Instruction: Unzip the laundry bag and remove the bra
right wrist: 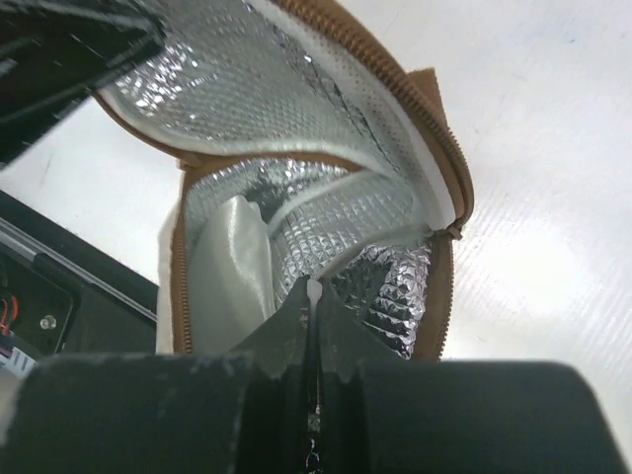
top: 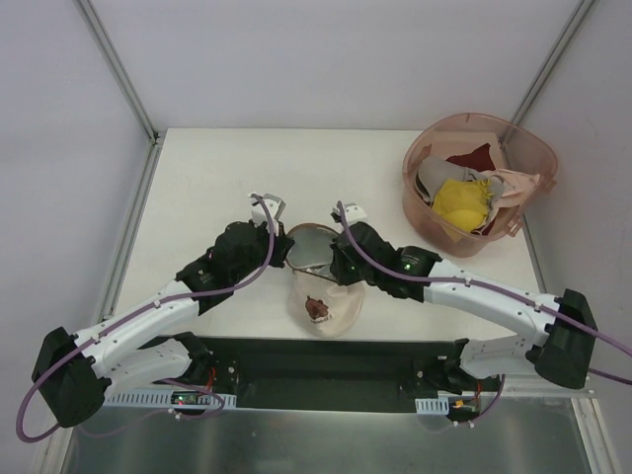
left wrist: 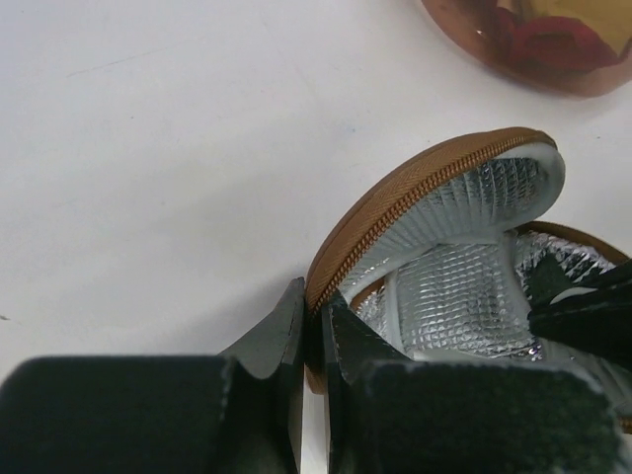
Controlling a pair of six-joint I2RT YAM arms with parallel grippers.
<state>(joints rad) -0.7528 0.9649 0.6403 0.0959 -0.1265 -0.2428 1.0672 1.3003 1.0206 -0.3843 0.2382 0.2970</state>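
Top external view puts the cream dome-shaped foil-lined laundry bag (top: 343,304), brown-zippered, near centre, unzipped. Left gripper (left wrist: 314,331) clenches its zipper rim; right gripper (right wrist: 312,296), inside, looks pinched on a strap of the whitish-cream satin bra (right wrist: 225,272). Removal is in hand: next, draw it out slowly, rim pinned. Pink translucent plastic basket (top: 538,158) stands far right

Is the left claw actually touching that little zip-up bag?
Touching. In the left wrist view the left claw is shut on the brown zipper rim of the laundry bag; the rim runs straight in between its two fingers.
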